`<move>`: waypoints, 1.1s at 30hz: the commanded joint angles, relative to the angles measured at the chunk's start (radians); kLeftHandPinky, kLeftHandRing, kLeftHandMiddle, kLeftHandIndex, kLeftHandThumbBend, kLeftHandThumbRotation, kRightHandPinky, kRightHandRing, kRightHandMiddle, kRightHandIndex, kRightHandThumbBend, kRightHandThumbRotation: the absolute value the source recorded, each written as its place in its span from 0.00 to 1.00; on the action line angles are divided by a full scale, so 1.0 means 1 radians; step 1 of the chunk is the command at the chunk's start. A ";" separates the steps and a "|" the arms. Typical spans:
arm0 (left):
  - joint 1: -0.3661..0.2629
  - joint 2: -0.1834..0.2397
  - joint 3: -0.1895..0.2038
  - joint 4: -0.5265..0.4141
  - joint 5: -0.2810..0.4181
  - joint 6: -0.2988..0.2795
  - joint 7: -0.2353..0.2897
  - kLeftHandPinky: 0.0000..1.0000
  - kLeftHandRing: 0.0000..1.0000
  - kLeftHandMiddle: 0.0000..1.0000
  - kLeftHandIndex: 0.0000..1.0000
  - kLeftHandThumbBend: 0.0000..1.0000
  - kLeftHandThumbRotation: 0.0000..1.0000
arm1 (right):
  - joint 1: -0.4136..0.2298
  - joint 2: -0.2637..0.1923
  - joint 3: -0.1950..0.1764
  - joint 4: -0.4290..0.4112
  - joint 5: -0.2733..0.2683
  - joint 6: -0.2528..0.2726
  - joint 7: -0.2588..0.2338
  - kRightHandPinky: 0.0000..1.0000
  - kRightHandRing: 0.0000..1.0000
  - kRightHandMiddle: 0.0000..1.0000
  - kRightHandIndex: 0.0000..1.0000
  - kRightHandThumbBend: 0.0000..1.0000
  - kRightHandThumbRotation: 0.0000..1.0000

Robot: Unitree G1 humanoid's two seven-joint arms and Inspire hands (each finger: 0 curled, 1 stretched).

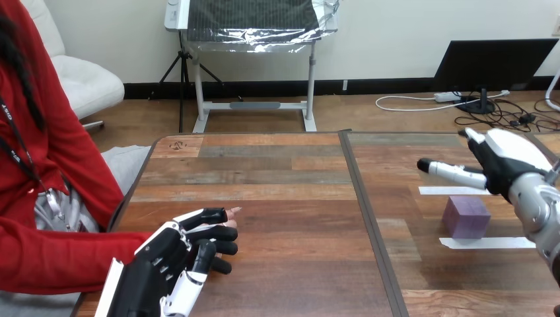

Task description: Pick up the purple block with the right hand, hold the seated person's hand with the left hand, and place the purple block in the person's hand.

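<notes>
Right hand [494, 162], fingers apart, above purple foam cube [466, 216] on wooden surface [284, 191]; left hand [173, 254] open near person's hand [234, 210].

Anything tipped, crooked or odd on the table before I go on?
Nothing stands out. The purple block sits flat between two white tape strips, with the right robot hand open near it, not touching. The left robot hand lies over the person's hand near the table's left edge.
</notes>
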 commanded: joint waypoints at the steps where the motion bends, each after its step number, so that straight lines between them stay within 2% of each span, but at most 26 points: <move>1: -0.103 -0.021 0.011 -0.017 -0.008 -0.012 -0.004 0.53 0.62 0.64 0.69 0.39 0.58 | -0.028 0.008 0.012 -0.006 -0.002 0.005 -0.021 1.00 1.00 1.00 1.00 0.90 1.00; 8: -0.104 -0.017 0.013 -0.017 -0.003 -0.016 -0.003 0.54 0.61 0.64 0.69 0.37 0.57 | -0.015 0.017 0.005 0.001 0.016 0.020 -0.007 0.99 1.00 1.00 1.00 0.91 1.00; 11: -0.105 -0.018 0.012 -0.016 -0.012 -0.016 -0.006 0.53 0.61 0.64 0.68 0.36 0.57 | -0.011 0.019 0.032 0.004 -0.010 0.039 -0.022 0.96 0.99 0.99 0.99 0.92 1.00; 16: -0.106 -0.018 0.013 -0.017 -0.006 -0.015 -0.003 0.52 0.60 0.63 0.68 0.35 0.55 | -0.001 0.023 0.034 0.004 -0.006 0.035 -0.021 0.91 0.96 0.98 0.97 0.91 1.00; 19: -0.107 -0.017 0.012 -0.018 -0.012 -0.014 -0.008 0.52 0.60 0.63 0.68 0.35 0.55 | 0.004 0.029 0.032 0.009 0.000 0.047 -0.007 0.91 0.95 0.97 0.97 0.89 1.00; 23: -0.109 -0.018 0.012 -0.019 -0.013 -0.013 -0.008 0.51 0.60 0.63 0.68 0.36 0.54 | 0.014 0.037 0.000 0.012 0.040 0.047 0.020 0.91 0.96 0.97 0.97 0.86 0.97; 25: -0.109 -0.019 0.013 -0.020 -0.009 -0.015 -0.007 0.51 0.59 0.63 0.68 0.36 0.54 | 0.015 0.039 0.018 0.010 0.026 0.053 0.017 0.91 0.95 0.97 0.97 0.86 0.97; 31: -0.109 -0.017 0.014 -0.021 -0.018 -0.014 -0.014 0.50 0.59 0.62 0.67 0.36 0.53 | 0.027 0.051 0.012 0.010 0.036 0.069 0.022 0.89 0.94 0.96 0.95 0.84 0.92; 33: -0.110 -0.016 0.015 -0.020 -0.017 -0.016 -0.016 0.49 0.59 0.62 0.67 0.36 0.52 | 0.032 0.054 0.005 0.015 0.044 0.077 0.037 0.89 0.94 0.96 0.95 0.84 0.91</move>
